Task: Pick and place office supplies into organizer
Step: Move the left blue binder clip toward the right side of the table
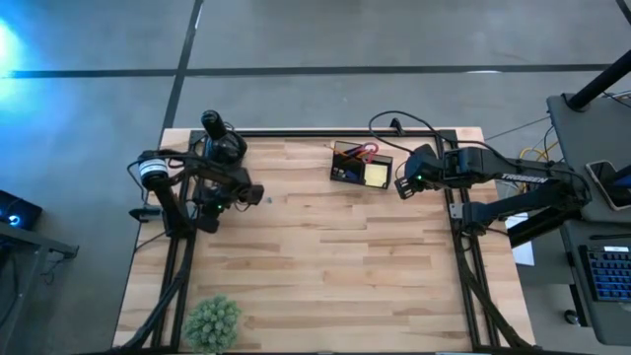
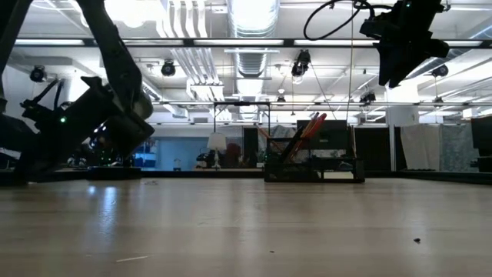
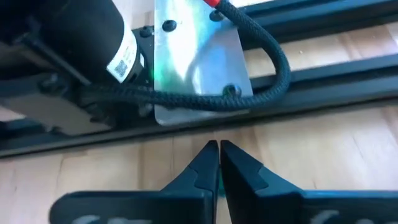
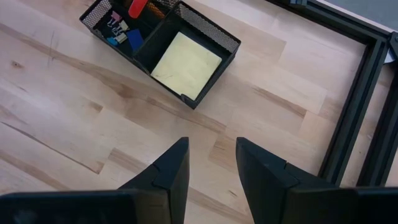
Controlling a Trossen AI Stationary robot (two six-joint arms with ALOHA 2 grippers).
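Note:
The black mesh organizer (image 1: 361,166) stands near the table's far edge, also in the right wrist view as the organizer (image 4: 163,46) and in the low view as the organizer (image 2: 314,158). The yellow sticky-note pad (image 4: 186,65) lies flat in one compartment. Red-handled scissors (image 2: 309,129) and orange pencils stand tilted in another. Small clips (image 4: 119,32) fill a third. My right gripper (image 4: 211,163) is open, raised above the table just right of the organizer. My left gripper (image 3: 218,163) is shut, at the table's left side by its own arm base.
A small green plant (image 1: 212,321) sits at the table's near left corner. Black frame rails (image 4: 354,106) run along the table's edges. Bare wood (image 1: 335,256) spans the middle and near part. A desk with a keyboard (image 1: 603,276) stands off the right side.

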